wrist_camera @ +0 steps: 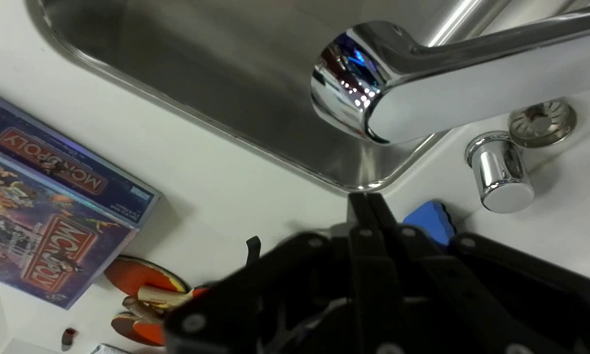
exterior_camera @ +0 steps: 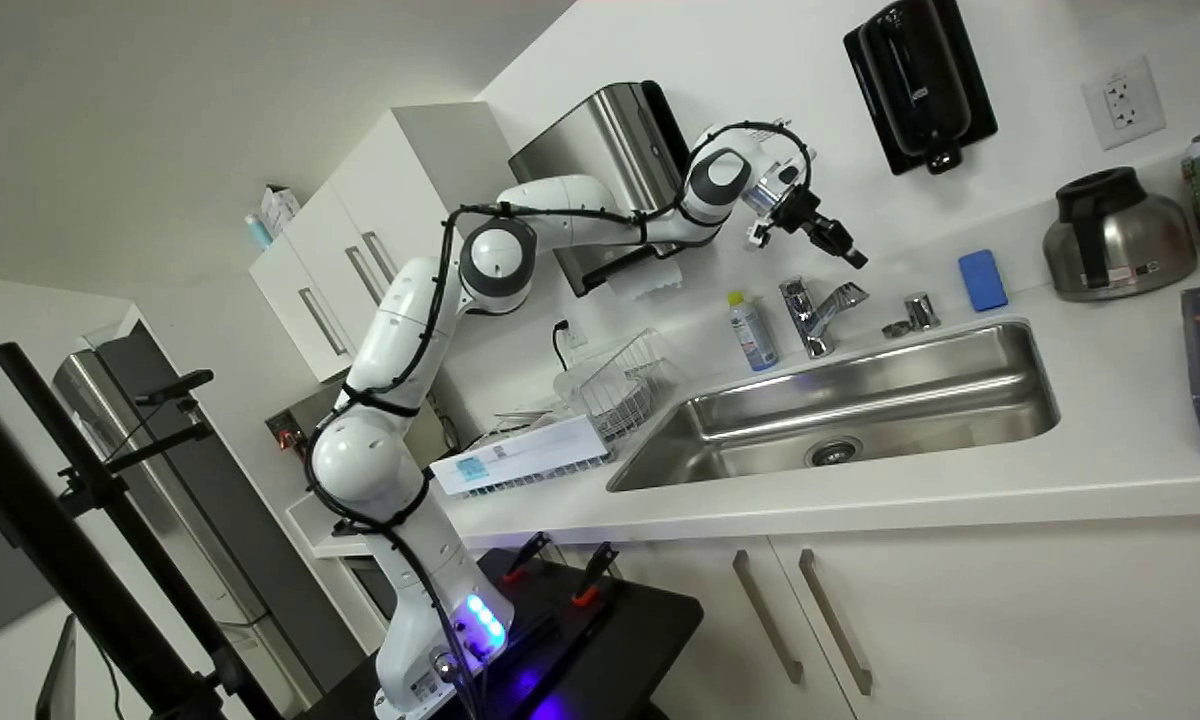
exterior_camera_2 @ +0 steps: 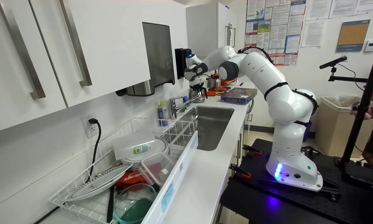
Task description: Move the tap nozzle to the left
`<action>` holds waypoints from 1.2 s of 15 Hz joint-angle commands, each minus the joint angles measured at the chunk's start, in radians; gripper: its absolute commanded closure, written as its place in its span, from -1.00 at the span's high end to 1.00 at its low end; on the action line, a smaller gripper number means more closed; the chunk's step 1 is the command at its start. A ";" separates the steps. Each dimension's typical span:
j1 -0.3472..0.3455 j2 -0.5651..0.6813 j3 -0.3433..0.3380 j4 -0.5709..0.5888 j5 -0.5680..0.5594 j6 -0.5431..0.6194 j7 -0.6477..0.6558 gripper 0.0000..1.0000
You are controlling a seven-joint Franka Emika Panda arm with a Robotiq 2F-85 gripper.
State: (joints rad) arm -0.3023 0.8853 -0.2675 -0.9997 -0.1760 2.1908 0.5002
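Observation:
The tap nozzle (exterior_camera: 842,302) is a short shiny chrome spout at the back edge of the steel sink (exterior_camera: 960,425). It also shows in an exterior view (exterior_camera_2: 188,103), reaching out toward the basin (exterior_camera_2: 216,127). In the wrist view the nozzle (wrist_camera: 472,83) comes in from the right edge, and its rounded end lies over the basin (wrist_camera: 216,73). My gripper (exterior_camera: 856,258) is above the nozzle and apart from it. In the wrist view the gripper's fingertips (wrist_camera: 366,196) are together with nothing between them, below the nozzle's end in the picture.
A small chrome knob (wrist_camera: 504,172) and a blue sponge (wrist_camera: 430,221) are beside the sink. A spray bottle (exterior_camera: 752,332) stands by the tap. A steel coffee pot (exterior_camera: 1120,240) and a Monopoly box (wrist_camera: 54,206) are on the counter. A dish rack (exterior_camera_2: 96,186) holds plates.

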 commanded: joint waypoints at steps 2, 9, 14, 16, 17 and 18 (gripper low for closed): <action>-0.019 0.064 0.023 0.094 0.017 -0.047 -0.042 -0.98; -0.018 0.093 0.058 0.116 0.015 -0.094 -0.080 -0.99; -0.017 0.083 0.082 0.125 0.019 -0.217 -0.168 -0.99; -0.018 0.080 0.095 0.128 0.022 -0.257 -0.204 -0.99; -0.018 0.080 0.102 0.128 0.023 -0.271 -0.218 -0.99; -0.018 0.076 0.110 0.124 0.027 -0.283 -0.230 -0.99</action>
State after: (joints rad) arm -0.3116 0.9633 -0.1864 -0.8967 -0.1737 1.9766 0.3257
